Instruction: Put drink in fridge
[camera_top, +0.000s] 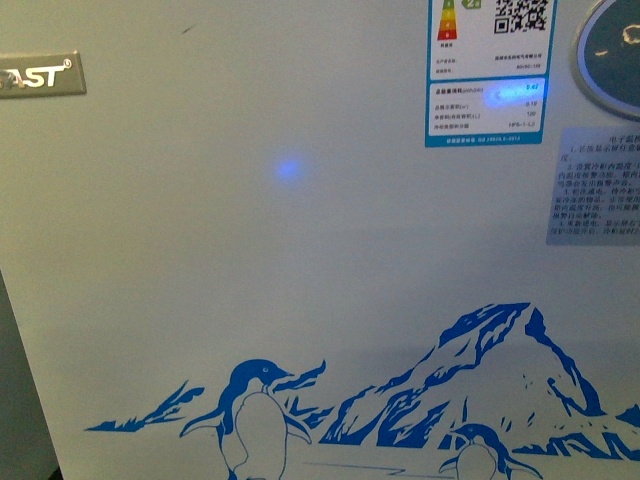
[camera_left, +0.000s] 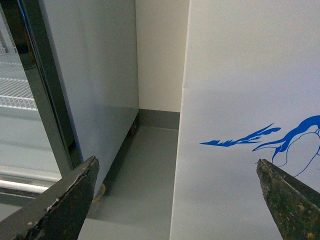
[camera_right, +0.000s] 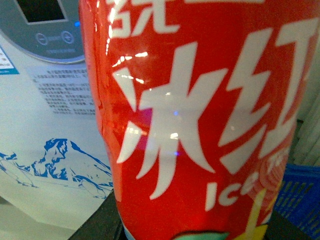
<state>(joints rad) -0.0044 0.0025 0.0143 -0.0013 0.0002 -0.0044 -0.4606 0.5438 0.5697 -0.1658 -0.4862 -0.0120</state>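
Note:
The drink (camera_right: 200, 100) fills the right wrist view: I see only its red label with large white characters, while its cap and liquid are out of frame. My right gripper (camera_right: 195, 222) is shut on the drink, its dark fingers showing low on either side. The fridge (camera_top: 300, 250) takes up the whole front view as a white wall with blue penguin-and-mountain art, very close. Its lids are out of view. My left gripper (camera_left: 176, 161) is open and empty, facing the corner of the fridge (camera_left: 240, 75). Behind the drink the fridge (camera_right: 45, 125) shows again.
A tall grey upright cabinet (camera_left: 95, 75) stands beside the fridge, with a narrow strip of grey floor (camera_left: 145, 170) between them running to a cream wall (camera_left: 160, 50). A blue crate (camera_right: 300, 195) sits past the drink. A round control dial (camera_top: 615, 50) and a label (camera_top: 487, 70) are on the fridge front.

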